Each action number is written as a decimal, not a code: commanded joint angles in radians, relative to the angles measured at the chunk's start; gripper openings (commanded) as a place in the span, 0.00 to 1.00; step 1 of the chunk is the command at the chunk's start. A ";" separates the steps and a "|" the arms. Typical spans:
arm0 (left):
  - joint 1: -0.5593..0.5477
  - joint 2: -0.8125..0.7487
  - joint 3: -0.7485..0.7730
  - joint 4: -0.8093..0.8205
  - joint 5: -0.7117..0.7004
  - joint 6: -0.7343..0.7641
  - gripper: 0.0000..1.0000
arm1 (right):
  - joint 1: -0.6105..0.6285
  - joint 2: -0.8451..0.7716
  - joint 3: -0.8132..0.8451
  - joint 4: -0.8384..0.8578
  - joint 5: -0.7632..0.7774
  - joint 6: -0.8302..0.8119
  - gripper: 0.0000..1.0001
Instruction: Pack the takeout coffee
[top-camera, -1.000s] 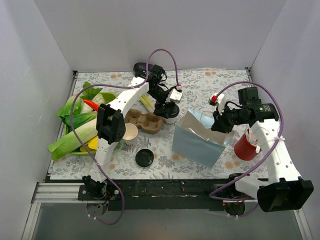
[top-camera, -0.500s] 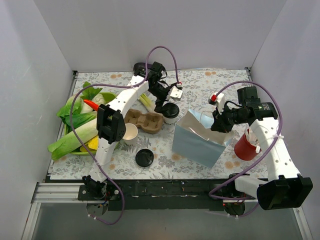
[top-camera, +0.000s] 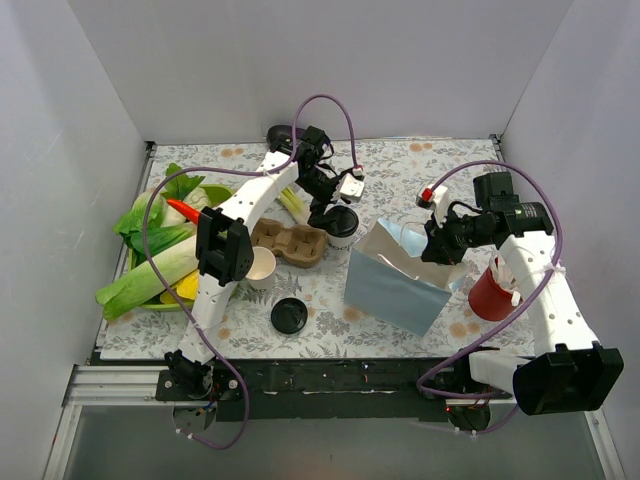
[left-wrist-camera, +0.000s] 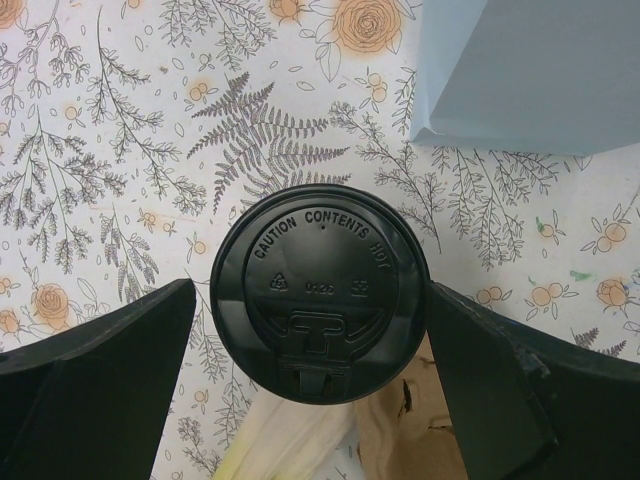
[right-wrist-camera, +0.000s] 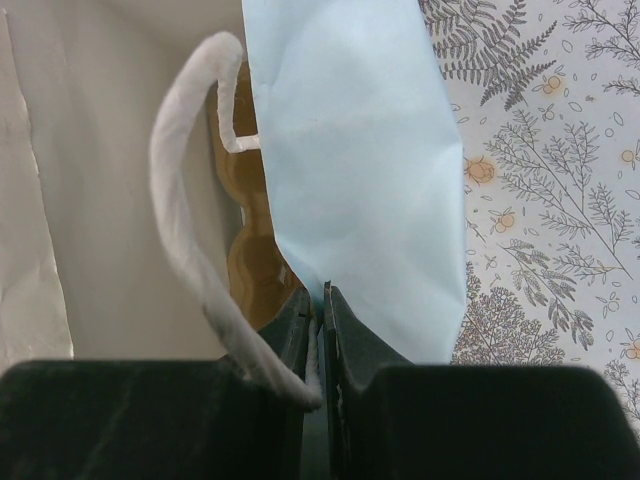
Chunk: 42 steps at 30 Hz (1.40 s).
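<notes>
The takeout coffee (top-camera: 341, 224), a white cup with a black dome lid (left-wrist-camera: 320, 288), stands on the floral mat beside the cardboard carrier. My left gripper (top-camera: 333, 208) is right above it, seen in the left wrist view (left-wrist-camera: 310, 292). It is open, with one finger on each side of the lid, the right one almost touching and a thin gap on the left. My right gripper (top-camera: 437, 247) is shut on the rim and white handle (right-wrist-camera: 190, 240) of the light-blue paper bag (top-camera: 392, 282), holding its mouth open; the pinch shows in the right wrist view (right-wrist-camera: 320, 300).
A brown cardboard cup carrier (top-camera: 290, 243), a lidless white cup (top-camera: 260, 267) and a loose black lid (top-camera: 288, 315) lie left of the bag. A red cup (top-camera: 490, 292) stands at the right. Leafy vegetables (top-camera: 160, 250) fill the left side. A brown shape (right-wrist-camera: 245, 250) shows in the bag's mouth.
My left wrist has shifted slightly over the coffee; the cup has not moved. My right gripper keeps holding the bag's rim in the same place.
</notes>
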 joint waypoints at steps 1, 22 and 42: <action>0.005 0.008 0.029 0.007 -0.009 0.002 0.98 | -0.003 0.018 0.012 -0.023 -0.005 0.005 0.16; 0.010 0.022 0.012 0.044 -0.021 -0.106 0.79 | -0.008 0.032 0.022 -0.014 -0.002 0.008 0.17; 0.016 -0.150 -0.081 0.185 0.054 -0.547 0.43 | -0.010 0.004 0.159 -0.032 -0.003 0.085 0.69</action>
